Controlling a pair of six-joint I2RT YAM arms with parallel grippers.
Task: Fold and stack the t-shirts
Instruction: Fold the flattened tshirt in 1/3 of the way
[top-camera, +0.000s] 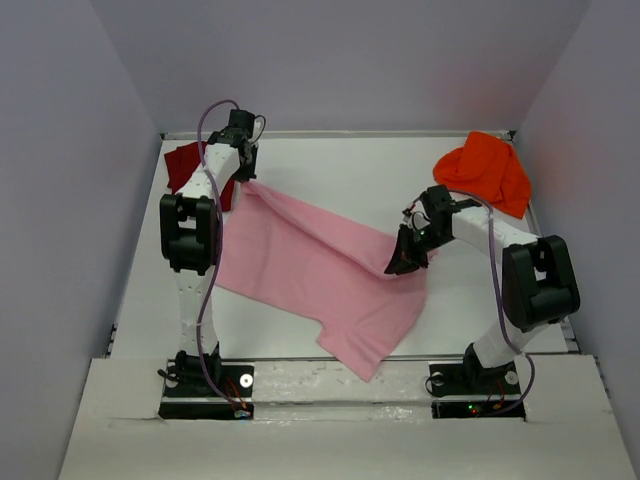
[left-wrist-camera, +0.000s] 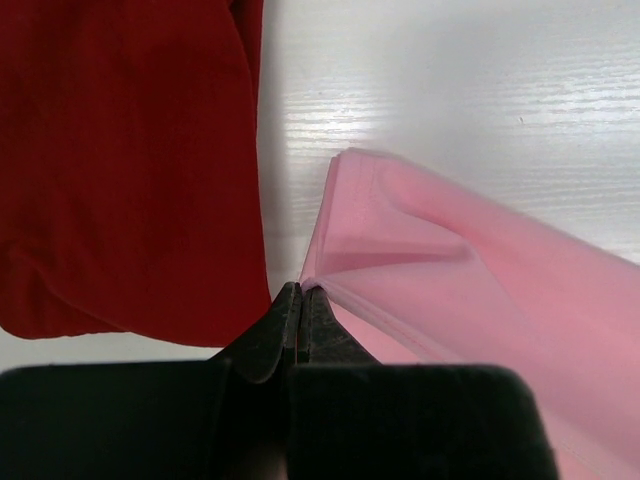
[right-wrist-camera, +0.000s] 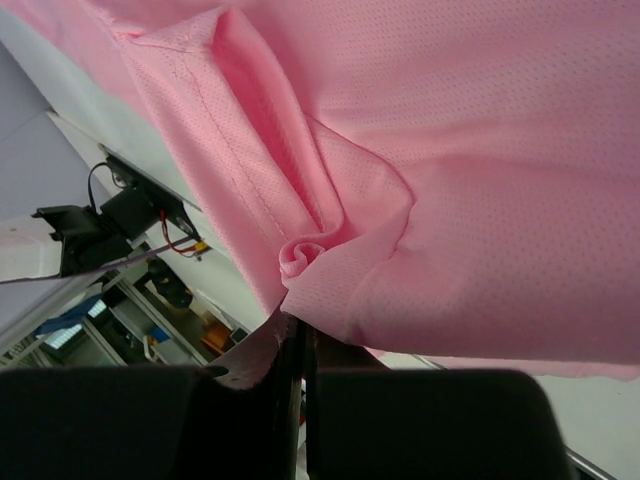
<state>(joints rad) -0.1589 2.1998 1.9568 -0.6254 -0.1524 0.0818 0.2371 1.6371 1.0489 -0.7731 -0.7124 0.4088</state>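
The pink shirt (top-camera: 320, 275), a soft, fine-meshed cloth, is stretched across the white tabletop (top-camera: 350, 170). Its hemmed corner is pinched in the closed left fingers (left-wrist-camera: 285, 335) and a bunched fold is clamped in the closed right fingers (right-wrist-camera: 290, 360). A dark red shirt (top-camera: 185, 160) is heaped far left, and an orange shirt (top-camera: 487, 170) far right.

Far-left t-shirt (top-camera: 182, 165), far-right t-shirt (top-camera: 487, 172), third (top-camera: 320, 275) between
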